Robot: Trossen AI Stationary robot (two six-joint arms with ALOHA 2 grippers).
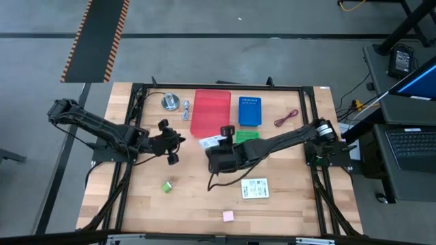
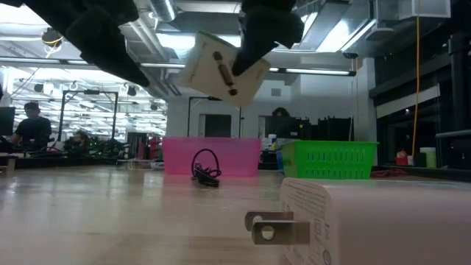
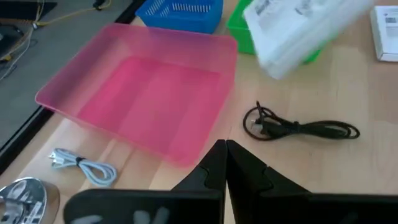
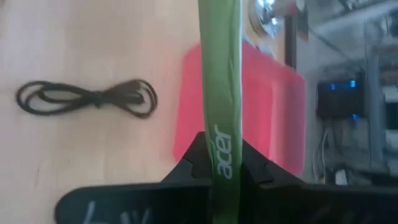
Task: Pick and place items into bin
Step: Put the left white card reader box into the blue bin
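My right gripper (image 1: pixel 219 141) hangs over the table's middle, shut on a white box with a green "acer" side (image 4: pixel 221 81). The box also shows in the low view (image 2: pixel 217 70) and the left wrist view (image 3: pixel 292 28), in the air near the pink bin (image 1: pixel 210 112). My left gripper (image 3: pixel 225 152) is shut and empty, left of the middle (image 1: pixel 170 143). A coiled black cable (image 3: pixel 298 127) lies flat on the wood beside the bin. A white cable (image 3: pixel 84 167) lies on the table's far side. My right gripper pinches the white box between its two fingers; the box's narrow green side (image 4: pixel 222 146) runs out from between them. In the low view the fingers (image 2: pixel 250 44) come slanting down onto the box's upper corner (image 2: pixel 237 68). The box hangs tilted, clear of the table.
A blue basket (image 1: pixel 249 111) and a green basket (image 1: pixel 245 136) stand right of the bin. A silver disc (image 1: pixel 169 102) lies at the far left and a red cable (image 1: pixel 286 119) at the right. Nearer lie a white packet (image 1: pixel 255 188), a green block (image 1: pixel 166 186) and a pink block (image 1: pixel 227 216).
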